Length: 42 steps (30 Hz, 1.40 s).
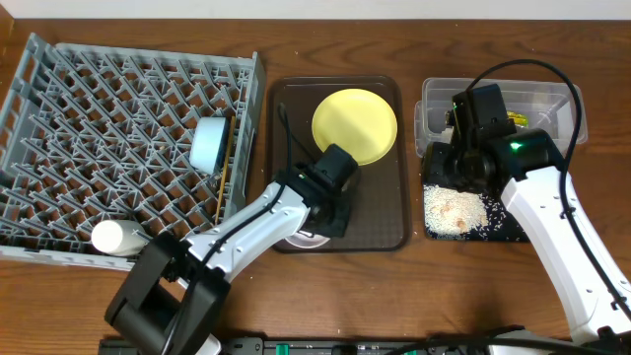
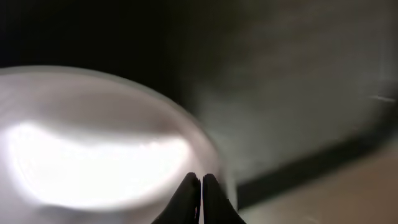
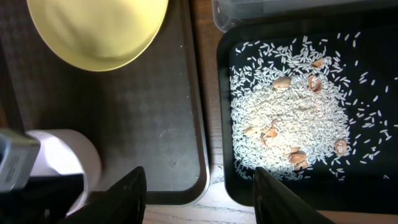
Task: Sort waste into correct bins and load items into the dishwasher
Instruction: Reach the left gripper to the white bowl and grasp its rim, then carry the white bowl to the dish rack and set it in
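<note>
The white bowl [image 1: 299,240] sits at the front of the brown serving tray [image 1: 385,232]. My left gripper [image 1: 325,219] is over it, shut but empty; the left wrist view shows the closed fingers [image 2: 200,180] against the blurred bowl [image 2: 93,155]. The yellow plate [image 1: 355,124] lies at the back of that tray. The light-blue bowl [image 1: 209,144] and the chopsticks [image 1: 226,173] are in the grey dish rack [image 1: 59,118]. My right gripper [image 3: 199,193] is open and empty, hovering over the gap between the brown tray [image 3: 155,124] and the black tray [image 3: 373,168], which holds rice crumbs [image 3: 286,118].
The clear tub [image 1: 537,99] stands behind the black tray [image 1: 513,232], partly hidden by my right arm. A white rounded object [image 1: 114,237] lies at the rack's front edge. Bare wooden table [image 1: 414,296] runs along the front.
</note>
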Motion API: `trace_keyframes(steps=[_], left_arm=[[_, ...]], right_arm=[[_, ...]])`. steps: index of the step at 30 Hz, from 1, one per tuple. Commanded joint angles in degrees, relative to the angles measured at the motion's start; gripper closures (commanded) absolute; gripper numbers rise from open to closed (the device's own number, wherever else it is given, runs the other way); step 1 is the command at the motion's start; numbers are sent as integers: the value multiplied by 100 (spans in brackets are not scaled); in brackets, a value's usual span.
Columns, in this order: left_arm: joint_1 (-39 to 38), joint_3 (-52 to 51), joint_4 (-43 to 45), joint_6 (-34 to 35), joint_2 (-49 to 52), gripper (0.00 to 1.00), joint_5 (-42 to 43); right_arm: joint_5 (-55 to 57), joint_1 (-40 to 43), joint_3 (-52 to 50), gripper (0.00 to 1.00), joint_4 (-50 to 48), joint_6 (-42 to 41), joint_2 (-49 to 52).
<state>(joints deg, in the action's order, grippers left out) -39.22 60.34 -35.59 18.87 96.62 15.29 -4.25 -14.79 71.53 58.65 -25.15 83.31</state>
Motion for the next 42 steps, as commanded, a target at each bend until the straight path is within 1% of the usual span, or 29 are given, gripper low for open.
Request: trace_keyframes(steps=[1,2,3,4,6,8,10,12,14,18,19,21,22,24,25,30,33,35,37,40,42], left_arm=[[15,457,-192,-382,-584,89,562],[48,474,-330,-378,-754,87,299],[101,472,-479,-378,-914,83,2],[175,472,-693,-356,-1073,73,-387],[350,452,-1045,-181,-1248,62,-986],[551,352,-1246,-170,-1283,52,-1158],[715,164,-1290,-249,-1204,45,-1176],[831,-87,-1189,-385,-1049,43,-1174],[914,-295,-988,-387,-837,42,-1167],[970,-474,-601,-680,-424,42,-1239],[981,-474,-546,-682,-326,44,-1237],[979,-474,-446,-680,-151,53,-1235],[979,-474,-400,-680,-87,63,-1233],[979,-472,-339,-680,-28,88,-1231],[979,-463,-328,-678,-39,92,-1228],[981,-195,-511,-682,-398,92,-1314],[981,87,-741,-680,-833,92,-1821],[979,337,-1001,-682,-1182,92,-2592],[979,570,-1222,-721,-1574,92,-3805],[979,636,-1095,-1309,-2127,93,-5646],[981,634,-879,-1860,-2356,93,-6701]], right_arm=[[15,-61,-2,47,-9,57,-92],[15,-61,-2,47,-4,57,-92],[15,-61,-2,47,2,57,-92],[13,-61,-2,47,4,57,-92],[13,-61,-2,47,4,57,-92],[13,-61,-2,47,-4,57,-92],[13,-61,-2,47,-17,55,-92],[13,-61,-2,47,-17,55,-92],[13,-61,-2,47,-17,55,-92],[13,-61,-2,47,-15,55,-92],[11,-61,-2,47,-15,55,-92],[11,-61,-2,47,-13,57,-92],[11,-61,-2,47,-13,57,-92],[11,-61,-2,47,-13,55,-92],[11,-61,-2,47,-13,57,-92],[13,-61,-2,46,-15,57,-92],[13,-61,-2,46,-15,57,-92],[13,-61,-2,46,-15,57,-92],[13,-61,-2,47,-15,57,-92],[15,-61,-2,46,-35,57,-92],[13,-61,-2,46,-66,57,-92]])
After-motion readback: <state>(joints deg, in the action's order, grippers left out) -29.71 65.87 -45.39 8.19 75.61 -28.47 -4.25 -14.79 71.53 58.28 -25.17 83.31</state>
